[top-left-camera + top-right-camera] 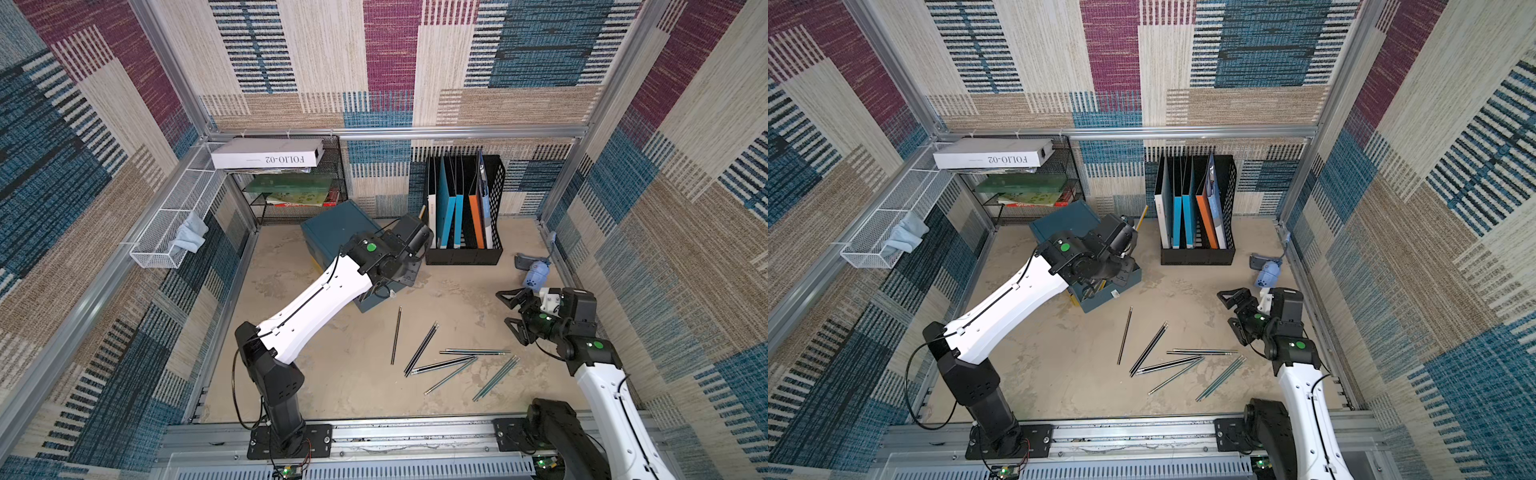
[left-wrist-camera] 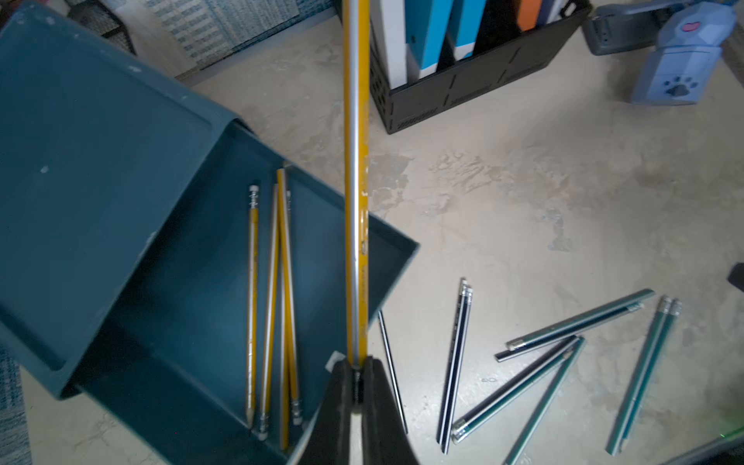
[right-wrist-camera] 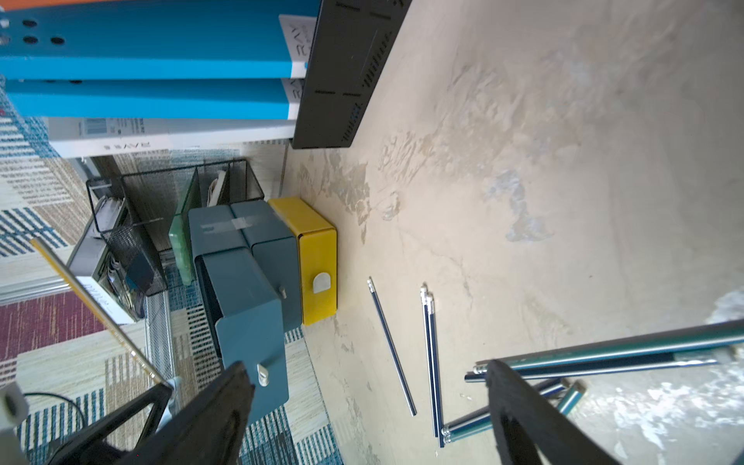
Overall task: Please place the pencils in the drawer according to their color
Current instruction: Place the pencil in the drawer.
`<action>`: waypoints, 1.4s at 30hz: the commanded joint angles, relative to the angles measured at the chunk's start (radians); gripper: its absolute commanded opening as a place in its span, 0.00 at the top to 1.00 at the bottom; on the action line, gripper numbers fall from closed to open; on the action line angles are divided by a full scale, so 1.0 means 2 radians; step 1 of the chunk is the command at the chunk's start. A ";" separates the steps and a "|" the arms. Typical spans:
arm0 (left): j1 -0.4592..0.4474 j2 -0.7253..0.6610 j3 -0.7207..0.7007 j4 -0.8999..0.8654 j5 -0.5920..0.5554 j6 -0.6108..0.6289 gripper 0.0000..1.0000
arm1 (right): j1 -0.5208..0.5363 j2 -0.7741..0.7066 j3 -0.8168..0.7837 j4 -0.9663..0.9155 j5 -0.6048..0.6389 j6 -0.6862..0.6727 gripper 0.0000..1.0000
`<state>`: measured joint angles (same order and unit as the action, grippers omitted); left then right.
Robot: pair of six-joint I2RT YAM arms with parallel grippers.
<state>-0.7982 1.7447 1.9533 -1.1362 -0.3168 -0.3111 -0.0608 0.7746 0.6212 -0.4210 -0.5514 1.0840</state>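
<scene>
Left fingers (image 2: 374,386): pinching one yellow striped pencil (image 2: 356,181)
Right fingers (image 3: 217,410): spread wide, empty
Open teal metal drawer (image 2: 193,282): four yellow pencils (image 2: 252,302)
Beige desk (image 2: 503,201), front-right: ten black or teal pencils (image 2: 455,362)

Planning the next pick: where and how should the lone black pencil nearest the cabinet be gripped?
Probably mid-shaft on the lone black pencil, coming straight down with jaws across its length. It lies flat on the table with bare surface either side, apart from the other pencils.
</scene>
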 commanded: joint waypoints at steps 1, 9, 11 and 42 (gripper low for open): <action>0.014 -0.024 -0.040 0.006 -0.013 0.008 1.00 | 0.044 0.001 0.008 0.027 0.030 0.035 0.06; 0.034 -0.081 -0.137 0.013 -0.016 0.008 1.00 | 0.130 0.024 0.022 0.053 0.072 0.059 0.06; 0.035 -0.089 -0.153 0.012 -0.017 0.009 1.00 | 0.144 0.027 0.022 0.058 0.079 0.064 0.06; 0.042 -0.111 -0.166 -0.011 0.024 0.005 0.35 | 0.279 0.123 0.087 0.112 0.147 0.095 0.06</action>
<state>-0.7158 1.5299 1.6108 -1.1378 -0.2779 -0.2970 0.4911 1.0126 0.7792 -0.2203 -0.2764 1.2732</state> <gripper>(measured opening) 0.647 0.944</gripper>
